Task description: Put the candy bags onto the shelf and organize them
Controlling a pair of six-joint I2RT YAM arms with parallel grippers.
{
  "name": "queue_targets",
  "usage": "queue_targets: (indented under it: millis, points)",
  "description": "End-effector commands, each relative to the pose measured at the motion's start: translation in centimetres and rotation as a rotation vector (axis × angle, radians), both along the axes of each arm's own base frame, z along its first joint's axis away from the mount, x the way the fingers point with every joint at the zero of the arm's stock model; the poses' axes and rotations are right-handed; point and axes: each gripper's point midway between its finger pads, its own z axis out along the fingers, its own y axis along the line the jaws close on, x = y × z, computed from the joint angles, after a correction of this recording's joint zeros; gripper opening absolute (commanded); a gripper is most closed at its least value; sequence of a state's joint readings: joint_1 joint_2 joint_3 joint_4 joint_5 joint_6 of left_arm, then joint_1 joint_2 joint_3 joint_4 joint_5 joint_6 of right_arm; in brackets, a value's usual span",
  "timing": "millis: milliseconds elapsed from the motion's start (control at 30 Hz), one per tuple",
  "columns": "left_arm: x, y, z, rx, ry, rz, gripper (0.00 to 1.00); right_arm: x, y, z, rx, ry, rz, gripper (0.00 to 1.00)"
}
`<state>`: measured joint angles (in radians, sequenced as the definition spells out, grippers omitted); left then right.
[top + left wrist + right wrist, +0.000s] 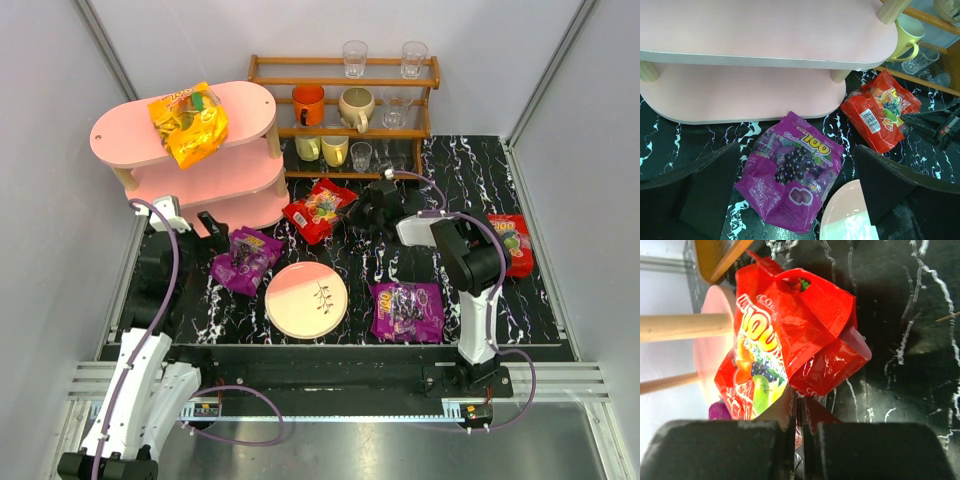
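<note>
Right pincer point(799, 437), nipped narrow on red bag point(790, 335) near table's point(470, 170) back edge, should lift it clear before swinging to shelf point(120, 135); left pincer point(797, 167) stands wide.

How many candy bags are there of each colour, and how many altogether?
Red: 2 (middle red bag, far-right red bag)
Purple: 2 (left purple bag, right purple bag)
Orange-yellow: 1 (orange-yellow bag, lying on top of the shelf)
Total: 5
</note>
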<state>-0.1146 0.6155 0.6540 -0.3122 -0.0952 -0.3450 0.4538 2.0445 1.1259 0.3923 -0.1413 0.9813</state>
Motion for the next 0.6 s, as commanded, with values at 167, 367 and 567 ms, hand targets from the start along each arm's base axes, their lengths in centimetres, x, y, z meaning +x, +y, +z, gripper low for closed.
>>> queue_targets:
  millis: [167,367,567]
  points:
    - [-0.3,-0.5,2.7,-0.023,-0.068,-0.027,0.99,-4.1,-2.3,7.7,-0.061,-0.159,0.081,0.0]
    - [0.0,-0.8,2.7,-0.019,-0.057,-0.047,0.99,-10.5,-6.3,11.1,-0.258,-0.074,0.16,0.0]
    - [-0.1,-1.1,1.7,-0.009,-0.027,-0.064,0.99,-15.2,-11.1,13.9,-0.485,0.009,0.202,0.0]
